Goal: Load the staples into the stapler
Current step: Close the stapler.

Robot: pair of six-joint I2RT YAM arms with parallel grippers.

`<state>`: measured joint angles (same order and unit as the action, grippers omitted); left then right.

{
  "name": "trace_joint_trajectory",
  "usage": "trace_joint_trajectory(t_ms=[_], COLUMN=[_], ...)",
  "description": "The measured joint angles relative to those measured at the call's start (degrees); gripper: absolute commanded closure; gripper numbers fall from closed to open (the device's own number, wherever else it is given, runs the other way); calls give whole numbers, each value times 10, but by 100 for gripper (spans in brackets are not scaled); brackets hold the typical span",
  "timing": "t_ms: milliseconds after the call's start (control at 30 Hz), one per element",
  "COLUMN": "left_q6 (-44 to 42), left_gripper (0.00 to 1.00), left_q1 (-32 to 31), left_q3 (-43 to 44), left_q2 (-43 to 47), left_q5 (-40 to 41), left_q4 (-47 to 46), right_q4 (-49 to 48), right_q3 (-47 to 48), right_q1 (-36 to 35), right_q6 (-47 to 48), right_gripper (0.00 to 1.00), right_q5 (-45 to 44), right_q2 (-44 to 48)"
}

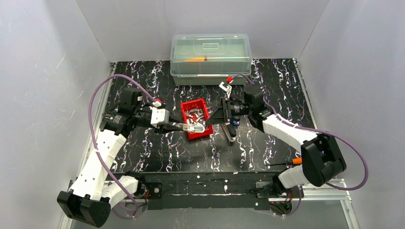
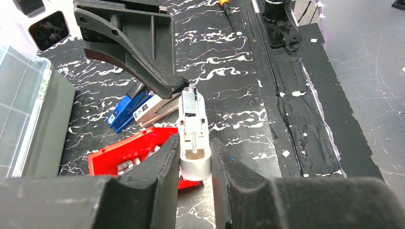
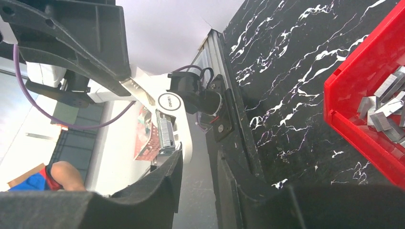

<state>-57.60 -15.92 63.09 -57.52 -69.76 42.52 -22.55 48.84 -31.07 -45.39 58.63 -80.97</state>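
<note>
1. The left gripper (image 2: 196, 147) is clamped on the sides of the silvery-white stapler (image 2: 193, 121). It holds the stapler off the table (image 1: 157, 157), over the near rim of the red bin (image 2: 119, 155), with the loading side facing up.
2. The left wrist view shows the stapler's channel exposed along its top, so opening it looks done. The blue piece (image 2: 126, 110) behind it is a separate stapler lying on the table.
3. The loose staples (image 3: 384, 109) lie in a heap in the red bin, so the supply is close at hand.
4. The right gripper (image 3: 198, 164) is at the stapler's far end.
   - Its own wrist view shows a gap between its fingers.
   - A ribbed silvery strip (image 3: 165, 133), which looks like a stick of staples, sits just past the tip of one finger.
   - The gripper does not pinch that strip; the strip already rests in the stapler. The gripper is open.
5. My judgement is that the task is around its middle.
   - Picking up and opening the stapler appear done, and a strip seems to be at the point of insertion.
   - The near part of the channel looks bare.
   - What is left is to seat the strip fully and close the stapler.
</note>
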Motion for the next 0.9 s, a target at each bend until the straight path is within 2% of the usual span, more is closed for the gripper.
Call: trace_joint_trajectory(t_ms=[500,900], left_q6=[28,34], left_gripper=[100,100], left_q1=[0,0], left_q3=[-13,-37], left_q2=[0,-1], left_q5=[8,19], left_q4=[-48,-67], right_q4=[-2,-1], right_q3=[0,0], right_q1=[-12,-14], right_q6=[-14,-20], right_gripper=[66,81], right_q5=[5,5], right_q2=[-12,-21])
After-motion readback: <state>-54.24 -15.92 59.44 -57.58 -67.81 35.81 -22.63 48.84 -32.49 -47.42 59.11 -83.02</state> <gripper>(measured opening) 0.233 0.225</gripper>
